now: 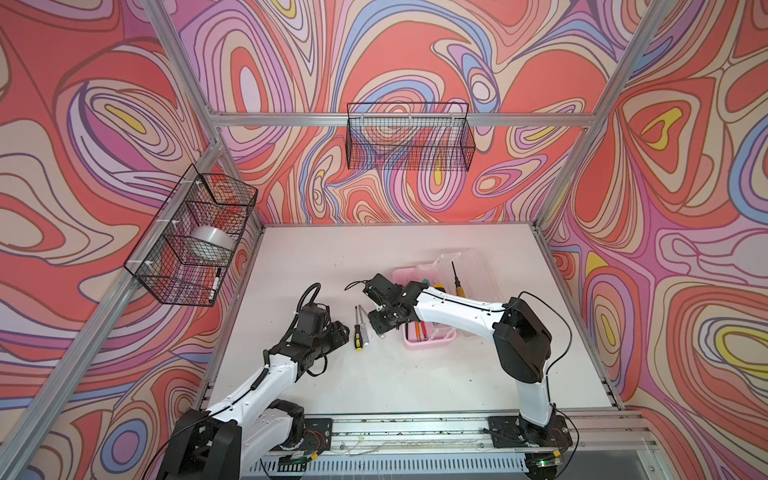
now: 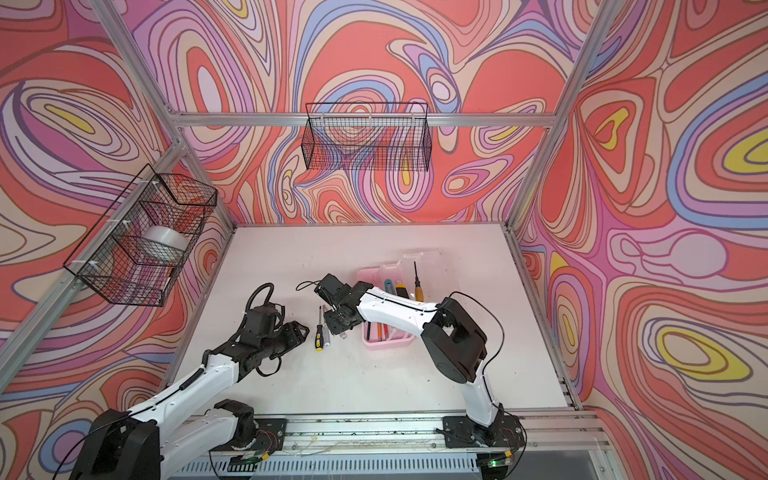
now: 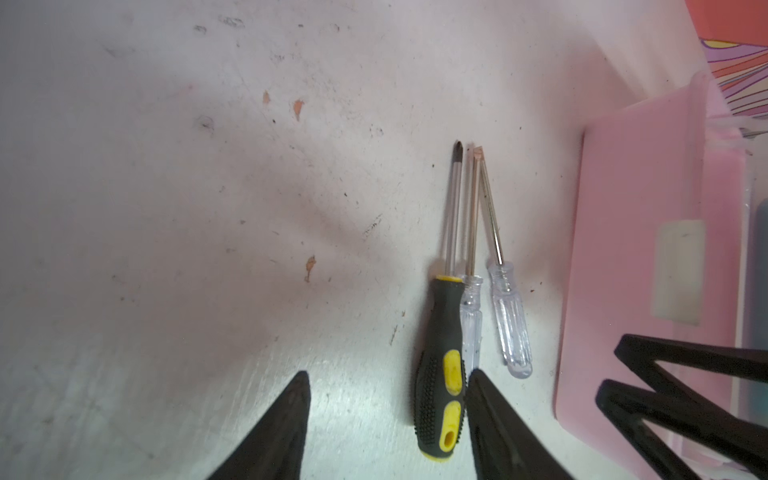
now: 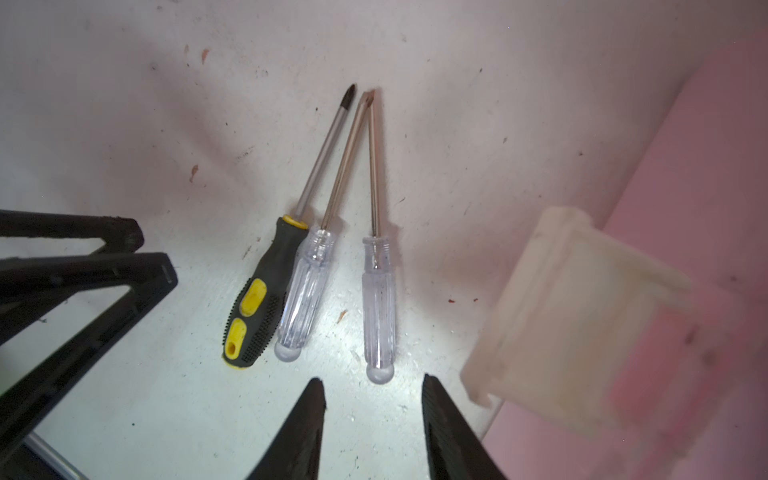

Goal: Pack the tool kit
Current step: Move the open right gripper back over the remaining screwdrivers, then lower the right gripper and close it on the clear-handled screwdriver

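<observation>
Partly packed: the open pink case (image 1: 428, 341) already holds knives (image 2: 389, 285) and orange rods (image 1: 423, 330). Three screwdrivers (image 4: 305, 291) lie on the desk (image 1: 374, 386) just beside it, unpacked. The left tool (image 3: 388, 374) and right tool (image 4: 372, 378) hover over them, both apart, empty.

The white table (image 1: 374, 374) is scuffed and speckled, and a few small orange flecks (image 3: 309, 266) show up close in the left wrist view. Swirl-patterned walls (image 1: 415, 50) in coral, lilac, blue and yellow close it in on the left, far and right sides, held by an aluminium frame (image 1: 291, 119). A black wire basket (image 1: 409, 137) hangs from the far crossbar, above the table. A second, partitioned basket (image 1: 191, 237) hangs on the left bar. In it, a roll of silvery tape (image 1: 210, 243) sits in a middle compartment and a marker pen (image 1: 215, 284) leans in the nearest one. A metal rail (image 1: 415, 428) runs along the near edge.
</observation>
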Controlling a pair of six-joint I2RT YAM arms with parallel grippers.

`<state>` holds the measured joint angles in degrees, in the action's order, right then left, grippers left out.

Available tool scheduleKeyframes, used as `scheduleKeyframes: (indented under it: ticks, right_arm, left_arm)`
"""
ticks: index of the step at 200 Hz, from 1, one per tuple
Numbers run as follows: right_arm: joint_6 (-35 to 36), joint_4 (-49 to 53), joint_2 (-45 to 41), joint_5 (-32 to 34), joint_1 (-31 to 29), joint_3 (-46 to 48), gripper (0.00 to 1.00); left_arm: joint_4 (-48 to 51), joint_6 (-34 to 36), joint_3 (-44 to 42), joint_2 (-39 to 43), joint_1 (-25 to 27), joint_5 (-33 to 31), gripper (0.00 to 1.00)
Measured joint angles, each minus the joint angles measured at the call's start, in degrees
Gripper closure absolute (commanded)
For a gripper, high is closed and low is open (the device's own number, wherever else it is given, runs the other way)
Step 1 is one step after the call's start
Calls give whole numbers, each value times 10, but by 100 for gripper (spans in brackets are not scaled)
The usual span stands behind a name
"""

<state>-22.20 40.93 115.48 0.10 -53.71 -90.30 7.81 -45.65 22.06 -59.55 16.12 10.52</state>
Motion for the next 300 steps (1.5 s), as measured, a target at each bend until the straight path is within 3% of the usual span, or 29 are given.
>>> scheduleKeyframes:
  ticks: [70,199,275,290,300]
  right_arm:
    - [0,-12,59,-13,0,3,61]
    - [-17,-15,69,-4,0,2,73]
    - [-28,-13,69,2,-4,2,89]
    - [-29,-13,69,2,-4,2,100]
    - [-30,-12,68,3,-5,2,100]
  left_arm:
    - [-8,0,-1,-14,0,2,40]
    - [-23,0,-9,-30,0,7,41]
    - [-26,0,-9,-31,0,9,41]
    - [-26,0,-9,-31,0,9,41]
    - [-26,0,-9,-31,0,9,41]
